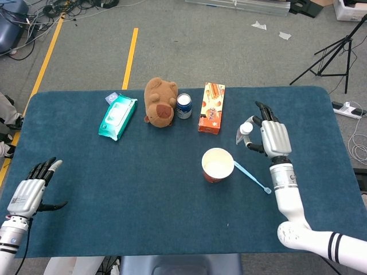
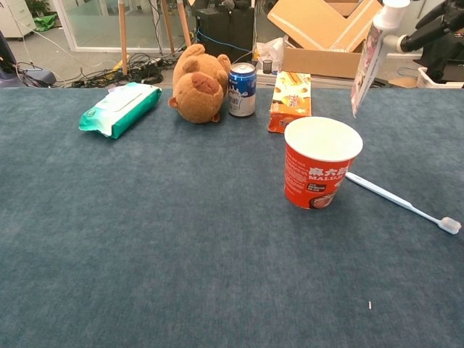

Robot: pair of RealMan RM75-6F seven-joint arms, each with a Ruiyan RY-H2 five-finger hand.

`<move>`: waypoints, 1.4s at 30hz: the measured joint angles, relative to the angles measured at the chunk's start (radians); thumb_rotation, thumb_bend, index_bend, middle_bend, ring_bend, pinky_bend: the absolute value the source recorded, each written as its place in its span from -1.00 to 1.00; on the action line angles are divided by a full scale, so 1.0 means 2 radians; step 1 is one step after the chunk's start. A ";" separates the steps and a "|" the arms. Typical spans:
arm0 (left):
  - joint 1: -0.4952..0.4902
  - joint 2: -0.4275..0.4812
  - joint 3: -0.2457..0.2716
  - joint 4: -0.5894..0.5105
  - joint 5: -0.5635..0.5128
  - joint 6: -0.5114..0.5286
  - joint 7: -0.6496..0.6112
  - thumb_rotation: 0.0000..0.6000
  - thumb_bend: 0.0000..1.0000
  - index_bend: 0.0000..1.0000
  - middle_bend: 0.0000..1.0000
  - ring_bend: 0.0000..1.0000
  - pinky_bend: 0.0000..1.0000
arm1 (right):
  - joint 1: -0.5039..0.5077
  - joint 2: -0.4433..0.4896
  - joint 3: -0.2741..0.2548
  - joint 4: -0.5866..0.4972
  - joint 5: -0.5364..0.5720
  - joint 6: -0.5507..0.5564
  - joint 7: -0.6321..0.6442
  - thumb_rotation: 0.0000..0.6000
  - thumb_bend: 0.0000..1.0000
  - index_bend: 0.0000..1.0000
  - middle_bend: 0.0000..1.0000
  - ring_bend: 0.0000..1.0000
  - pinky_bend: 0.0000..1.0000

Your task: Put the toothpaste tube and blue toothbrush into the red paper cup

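The red paper cup [image 1: 217, 165] [image 2: 321, 162] stands upright near the table's middle, empty as far as I can see. My right hand [image 1: 269, 137] [image 2: 433, 23] holds the toothpaste tube [image 1: 243, 132] [image 2: 370, 56] by its white cap end, the tube hanging in the air just right of and above the cup. The blue toothbrush [image 1: 252, 176] [image 2: 401, 202] lies flat on the cloth right of the cup, one end close to the cup's base. My left hand [image 1: 30, 192] rests open at the table's near left corner, holding nothing.
Along the back stand a teal wipes pack [image 1: 117, 116] [image 2: 120, 107], a brown plush toy [image 1: 159, 102] [image 2: 198, 84], a blue can [image 1: 184, 106] [image 2: 242, 89] and an orange snack box [image 1: 211, 107] [image 2: 290, 101]. The blue tablecloth [image 1: 132, 195] covers the table.
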 measured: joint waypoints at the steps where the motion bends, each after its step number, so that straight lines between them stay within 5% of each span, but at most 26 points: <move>1: 0.000 0.000 0.000 0.000 0.000 0.000 0.000 1.00 -1.00 -1.00 -1.00 -1.00 -1.00 | -0.001 0.004 0.000 -0.009 -0.003 0.002 0.002 1.00 -0.36 0.31 -0.84 -1.00 -0.56; 18: -0.001 0.002 0.000 -0.007 0.001 0.001 0.006 1.00 -1.00 -1.00 -1.00 -1.00 -1.00 | -0.021 0.064 -0.016 -0.116 -0.052 0.019 0.043 1.00 -0.36 0.31 -0.84 -1.00 -0.56; 42: 0.003 0.001 0.003 0.000 -0.002 0.002 -0.002 1.00 -1.00 -1.00 -1.00 -1.00 -1.00 | -0.006 0.046 -0.067 -0.115 -0.064 -0.003 0.031 1.00 -0.36 0.31 -0.84 -1.00 -0.56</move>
